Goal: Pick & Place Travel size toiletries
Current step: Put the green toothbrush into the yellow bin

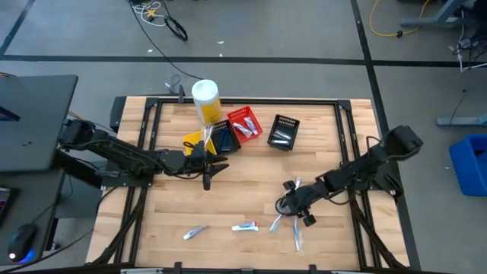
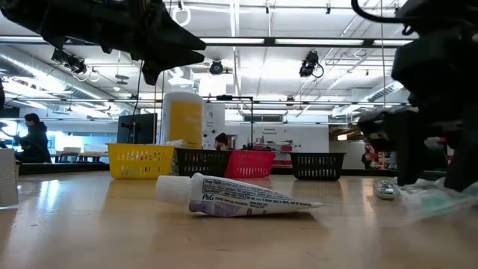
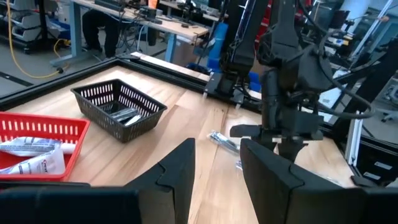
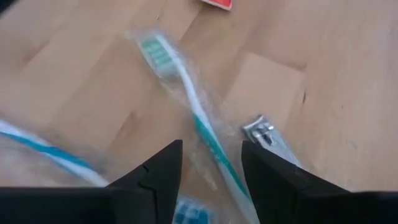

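Sorting setup: the red basket (image 1: pixel 245 122) at upper centre of the high view already holds white tubes (image 3: pixel 28 155), the black basket (image 1: pixel 284 132) beside it some silvery packets (image 3: pixel 124 115), so each kind likely has its bin. Unsorted tubes (image 1: pixel 245 226) lie at lower centre. The right gripper (image 1: pixel 293 207), lower right of centre, hangs over wrapped toothbrushes (image 4: pixel 199 118), fingers spread either side of one, gripping nothing yet. The left gripper (image 1: pixel 217 169), centre-left below the baskets, is parted and empty.
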`<state>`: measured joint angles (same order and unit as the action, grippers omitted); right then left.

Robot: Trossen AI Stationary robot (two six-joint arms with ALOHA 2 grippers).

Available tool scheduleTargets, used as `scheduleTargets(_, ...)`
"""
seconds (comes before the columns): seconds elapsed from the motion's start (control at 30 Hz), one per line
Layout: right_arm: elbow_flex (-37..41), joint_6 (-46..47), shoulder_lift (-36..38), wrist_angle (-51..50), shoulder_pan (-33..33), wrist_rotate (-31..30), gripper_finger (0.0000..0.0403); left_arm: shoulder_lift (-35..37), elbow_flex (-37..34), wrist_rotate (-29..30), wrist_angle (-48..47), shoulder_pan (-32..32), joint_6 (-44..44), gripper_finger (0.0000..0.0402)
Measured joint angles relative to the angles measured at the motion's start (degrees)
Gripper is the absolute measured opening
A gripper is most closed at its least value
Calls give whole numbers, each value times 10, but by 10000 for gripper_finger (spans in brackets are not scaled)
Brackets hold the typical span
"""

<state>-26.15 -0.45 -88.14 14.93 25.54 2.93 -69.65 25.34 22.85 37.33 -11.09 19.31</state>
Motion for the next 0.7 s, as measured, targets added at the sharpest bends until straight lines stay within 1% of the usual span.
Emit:
scheduleTargets(0.13, -1, 2, -26, 18, -4, 1, 163, 0, 0, 0, -1, 0, 0, 137)
scheduleTargets(0.27, -3, -5, -48, 26, -4, 0, 145, 0, 0, 0, -1, 0, 0, 137)
scheduleTargets(0.53, -1, -15, -56, 71, -4, 0, 78, 0, 0, 0, -1, 0, 0, 137)
scheduleTargets(0.7, 0, -19, -56, 81, -4, 2, 51, 0, 0, 0, -2, 0, 0, 137)
